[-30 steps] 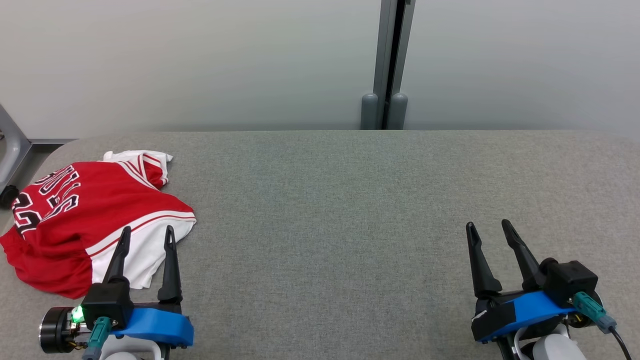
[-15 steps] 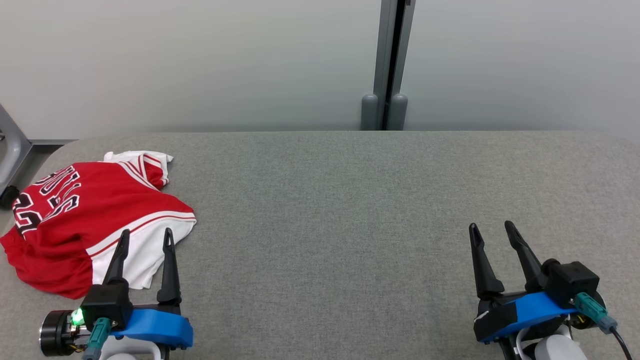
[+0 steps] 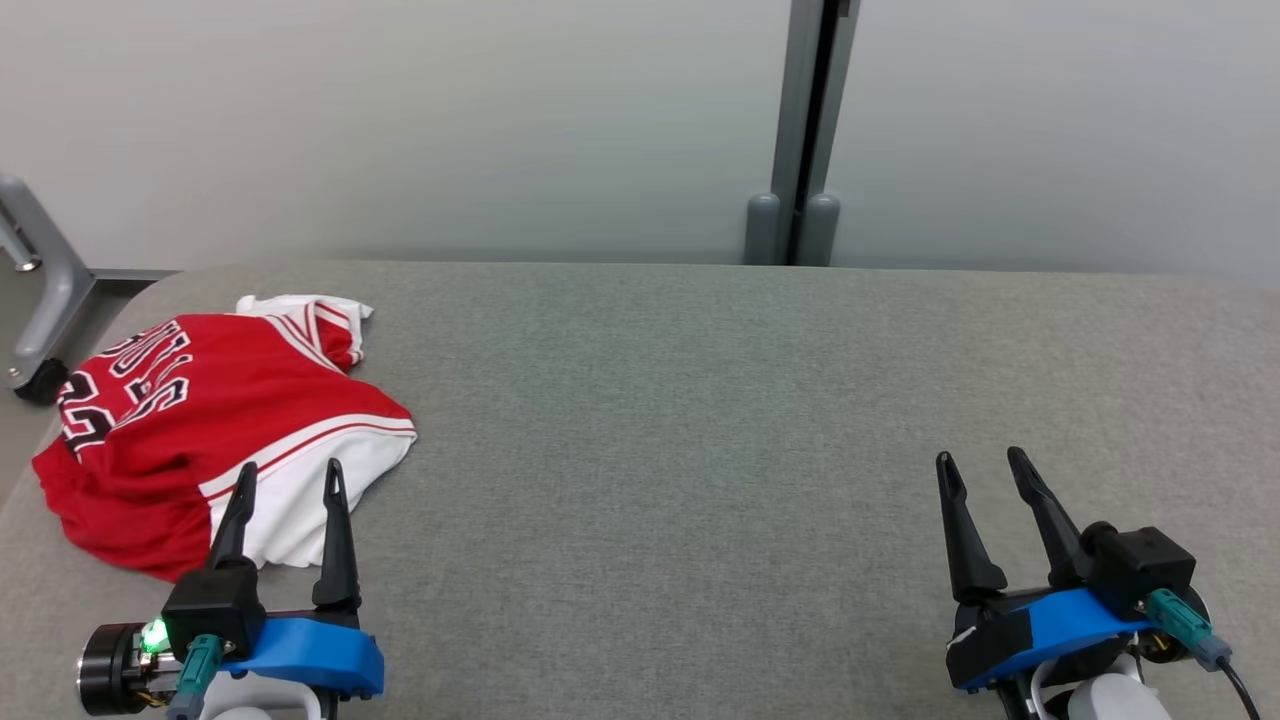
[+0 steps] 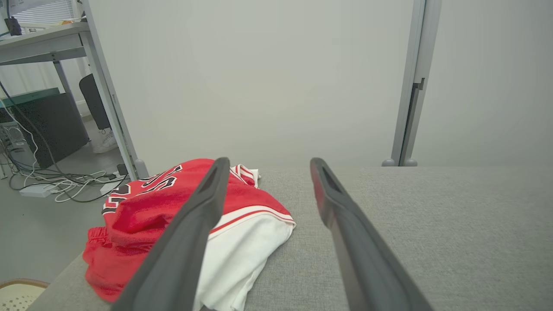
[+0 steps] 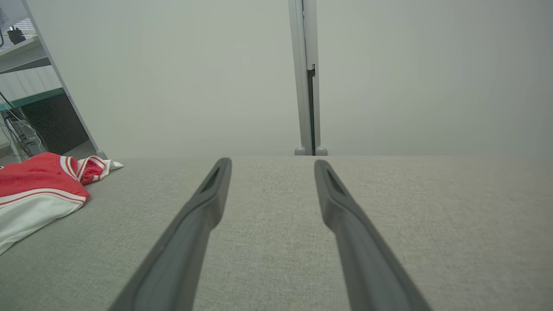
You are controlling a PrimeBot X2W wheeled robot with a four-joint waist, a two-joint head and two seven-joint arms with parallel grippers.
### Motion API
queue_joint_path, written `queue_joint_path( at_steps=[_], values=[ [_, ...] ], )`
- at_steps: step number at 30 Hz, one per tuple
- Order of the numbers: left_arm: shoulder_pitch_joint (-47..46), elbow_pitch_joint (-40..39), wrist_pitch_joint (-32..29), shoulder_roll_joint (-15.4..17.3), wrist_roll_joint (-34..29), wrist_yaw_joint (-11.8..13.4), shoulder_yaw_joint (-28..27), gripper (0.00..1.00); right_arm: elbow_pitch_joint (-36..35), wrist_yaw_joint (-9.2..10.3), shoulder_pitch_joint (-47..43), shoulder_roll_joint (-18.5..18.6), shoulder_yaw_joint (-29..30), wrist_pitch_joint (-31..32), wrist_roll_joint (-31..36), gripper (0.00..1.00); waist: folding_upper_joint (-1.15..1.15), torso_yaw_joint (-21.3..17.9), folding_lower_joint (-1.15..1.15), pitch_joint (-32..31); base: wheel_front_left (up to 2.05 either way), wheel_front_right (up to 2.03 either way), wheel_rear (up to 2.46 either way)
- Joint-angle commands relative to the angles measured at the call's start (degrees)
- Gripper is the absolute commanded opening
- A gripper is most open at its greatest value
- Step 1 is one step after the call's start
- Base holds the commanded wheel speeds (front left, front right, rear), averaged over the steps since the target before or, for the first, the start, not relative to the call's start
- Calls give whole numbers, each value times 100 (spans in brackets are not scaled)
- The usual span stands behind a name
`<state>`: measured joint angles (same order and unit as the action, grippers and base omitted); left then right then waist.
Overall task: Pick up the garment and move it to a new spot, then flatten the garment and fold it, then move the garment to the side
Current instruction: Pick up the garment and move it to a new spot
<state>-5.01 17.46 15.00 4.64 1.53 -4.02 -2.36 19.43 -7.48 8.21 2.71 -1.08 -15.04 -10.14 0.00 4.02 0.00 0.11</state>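
Looking down, I see the jersey (image 3: pixel 215 430) bunched at the left end of the table (image 3: pixel 700 400). My left gripper (image 3: pixel 290 477) hangs spread by its white hem; my right gripper (image 3: pixel 980 460), well apart, gapes empty.

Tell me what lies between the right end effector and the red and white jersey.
Nothing but bare grey fabric tabletop, in the head and right wrist views, separates the right end effector from the red and white jersey.
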Motion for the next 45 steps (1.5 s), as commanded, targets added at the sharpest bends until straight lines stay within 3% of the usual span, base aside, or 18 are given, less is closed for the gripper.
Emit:
queue_joint_path(
  at_steps=[1,32,45],
  values=[
    [-64,-12,28,5,-9,32,-16,100,12,-3,-19,32,-14,-21,14,100,0,56,0,7,0,0,0],
    [-30,-43,27,219,90,186,-437,100,99,-3,-17,33,-112,-21,-9,100,0,2458,0,49,0,0,0],
    [64,-138,27,186,118,244,-652,100,211,-3,109,33,-268,-21,-4,100,0,2486,0,81,0,0,0]
  ],
)
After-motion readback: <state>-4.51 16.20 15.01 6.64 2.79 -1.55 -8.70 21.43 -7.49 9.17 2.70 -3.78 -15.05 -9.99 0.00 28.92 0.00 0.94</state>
